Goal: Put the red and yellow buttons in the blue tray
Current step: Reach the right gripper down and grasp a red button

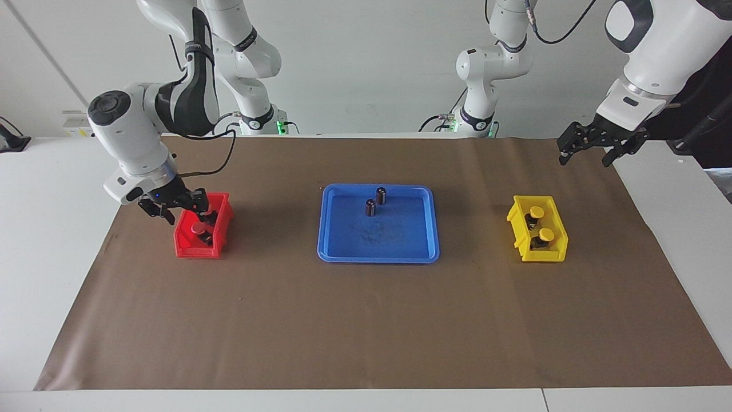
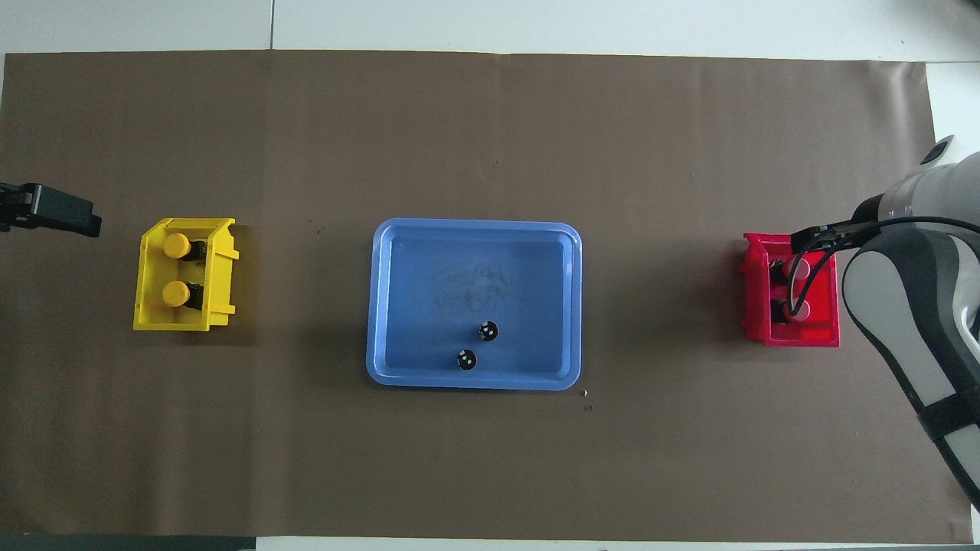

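Note:
Two red buttons (image 1: 199, 228) (image 2: 796, 269) sit in the small red bin (image 1: 189, 243) (image 2: 758, 306); one is partly hidden by my right gripper. My right gripper (image 1: 184, 209) is open, low over the bin's rim farther from the robots. Two yellow buttons (image 1: 546, 234) (image 2: 176, 293) sit in the small yellow bin (image 1: 517, 220) (image 2: 153, 317). My left gripper (image 1: 588, 153) (image 2: 50, 213) is open and empty, raised over the mat's edge at the left arm's end. The blue tray (image 1: 400, 237) (image 2: 429, 306) lies in the middle.
Two small dark brown cylinders (image 1: 381, 195) (image 2: 488, 331) stand in the tray, toward its rim nearer the robots. A brown mat (image 1: 366, 320) covers the table. In the overhead view the right arm (image 2: 911, 306) covers part of the red bin.

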